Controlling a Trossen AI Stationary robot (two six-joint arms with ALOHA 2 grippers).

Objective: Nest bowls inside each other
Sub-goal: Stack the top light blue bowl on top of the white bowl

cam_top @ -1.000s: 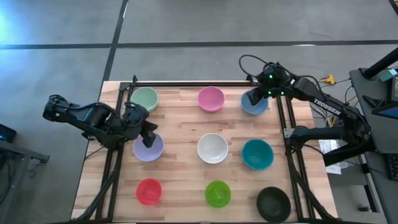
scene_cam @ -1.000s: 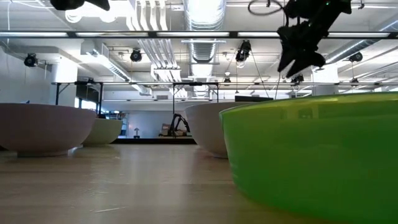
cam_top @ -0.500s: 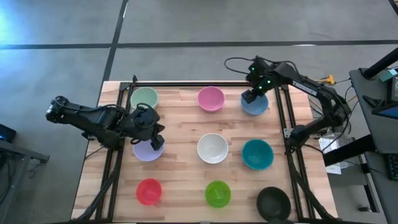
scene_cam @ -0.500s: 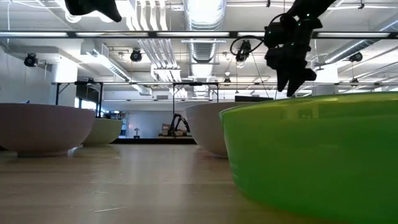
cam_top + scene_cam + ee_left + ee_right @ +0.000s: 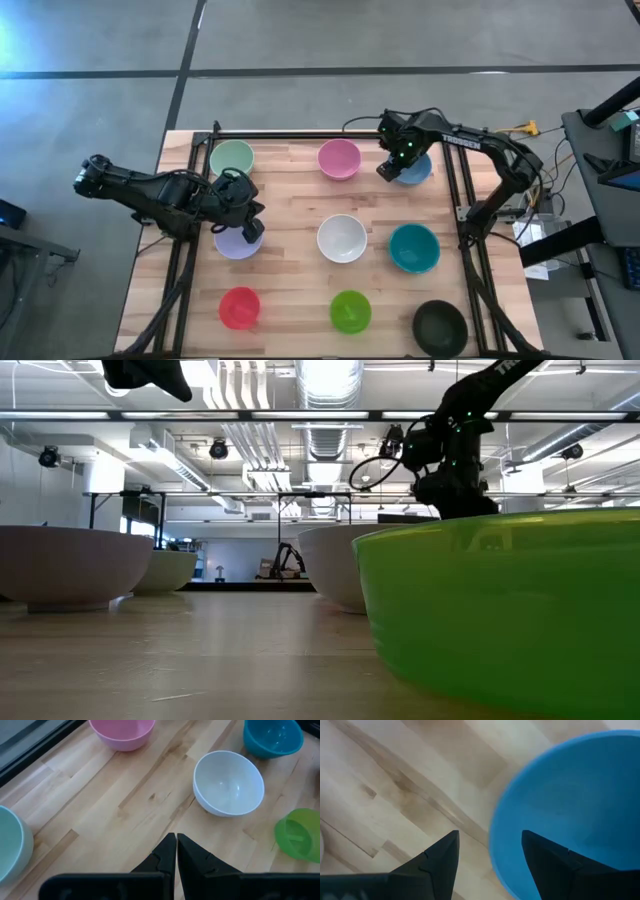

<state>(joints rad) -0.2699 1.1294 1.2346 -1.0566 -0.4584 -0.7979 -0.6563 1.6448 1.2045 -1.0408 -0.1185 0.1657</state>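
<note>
Nine bowls rest on their bases in three rows on the wooden table: pale green, pink and blue at the far side, lavender, white and teal in the middle, red, bright green and black near. My right gripper is open and points down over the blue bowl's left rim, one finger over the inside and one outside. My left gripper is shut and hangs above the lavender bowl's far edge, holding nothing.
Black frame rails run along the table's left, right and far sides. Bare wood lies between the rows of bowls. In the low view the bright green bowl fills the near right and hides the right gripper's fingertips.
My right gripper has come down toward the blue bowl and shifted toward the table's left, tipping until it points straight down over the bowl's left rim. It has stayed open. The bowls have kept their places.
</note>
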